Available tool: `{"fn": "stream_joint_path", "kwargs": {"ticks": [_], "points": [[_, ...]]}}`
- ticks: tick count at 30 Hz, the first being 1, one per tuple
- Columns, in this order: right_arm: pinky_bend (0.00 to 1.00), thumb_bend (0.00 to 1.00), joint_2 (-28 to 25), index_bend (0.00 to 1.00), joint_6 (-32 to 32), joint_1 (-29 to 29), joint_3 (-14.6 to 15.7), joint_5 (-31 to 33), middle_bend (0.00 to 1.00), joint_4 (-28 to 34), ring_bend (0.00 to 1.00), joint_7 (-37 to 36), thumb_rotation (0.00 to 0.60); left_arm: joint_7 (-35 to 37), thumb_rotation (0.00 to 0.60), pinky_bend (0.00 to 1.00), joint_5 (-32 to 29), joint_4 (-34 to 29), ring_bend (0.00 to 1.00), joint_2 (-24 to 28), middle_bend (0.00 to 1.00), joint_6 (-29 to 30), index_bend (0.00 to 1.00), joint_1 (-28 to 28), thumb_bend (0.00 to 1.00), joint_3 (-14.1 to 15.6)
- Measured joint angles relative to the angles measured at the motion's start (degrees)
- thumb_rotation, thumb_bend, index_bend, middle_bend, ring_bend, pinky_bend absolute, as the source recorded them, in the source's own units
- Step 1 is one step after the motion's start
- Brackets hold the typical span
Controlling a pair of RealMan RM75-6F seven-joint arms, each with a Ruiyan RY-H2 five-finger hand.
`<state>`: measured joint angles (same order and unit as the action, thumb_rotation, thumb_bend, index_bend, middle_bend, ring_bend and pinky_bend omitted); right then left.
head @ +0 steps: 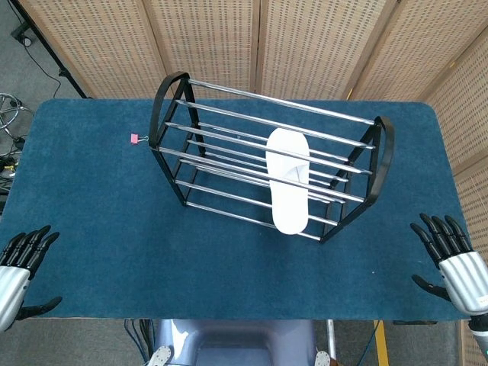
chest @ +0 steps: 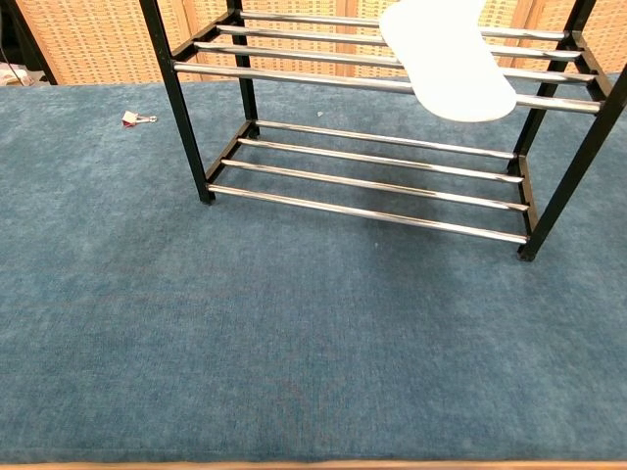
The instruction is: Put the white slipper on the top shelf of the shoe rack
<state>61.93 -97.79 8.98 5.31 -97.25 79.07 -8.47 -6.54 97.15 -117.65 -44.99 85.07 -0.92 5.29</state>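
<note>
The white slipper [head: 288,180] lies across the middle shelf's bars of the black and chrome shoe rack [head: 171,91], toward its right end, with its near end hanging a little over the front bar. From the chest camera the slipper [chest: 446,61] shows on the middle shelf's bars of the rack [chest: 176,93]. My right hand [head: 454,261] hovers at the table's near right corner, fingers spread and empty, well clear of the rack. At the near left corner my left hand [head: 19,264] is likewise open and empty. Neither hand shows in the chest view.
A small pink clip [head: 135,138] lies on the blue carpeted table [head: 91,198] left of the rack, also visible as the clip [chest: 135,118] in the chest view. Woven folding screens [head: 305,38] stand behind the table.
</note>
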Motion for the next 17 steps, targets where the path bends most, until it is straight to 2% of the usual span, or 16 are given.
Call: {"fn": "stream_joint_path", "kwargs": {"ticks": [10, 13, 17], "points": [[0.0, 0.0, -6.62, 0.0, 1.7, -3.99, -0.67, 5.87, 0.0, 19.66, 0.0, 9.74, 0.6, -4.01, 0.6, 0.0, -0.84, 1.26, 0.0, -1.67, 0.0, 3.07, 0.0, 1.15, 0.0, -1.58], [0.0, 0.0, -7.4, 0.0, 0.63, -5.57, -1.32, 6.61, 0.0, 22.7, 0.0, 11.35, 0.6, -4.27, 0.6, 0.0, -1.26, 2.2, 0.0, -2.44, 0.0, 3.41, 0.0, 1.02, 0.0, -2.22], [0.0, 0.0, -7.24, 0.0, -0.81, -6.95, -2.24, 6.84, 0.0, 23.02, 0.0, 11.72, 0.6, -2.98, 0.6, 0.0, -1.69, 2.92, 0.0, -2.74, 0.0, 3.18, 0.0, 0.64, 0.0, -2.6]]}}
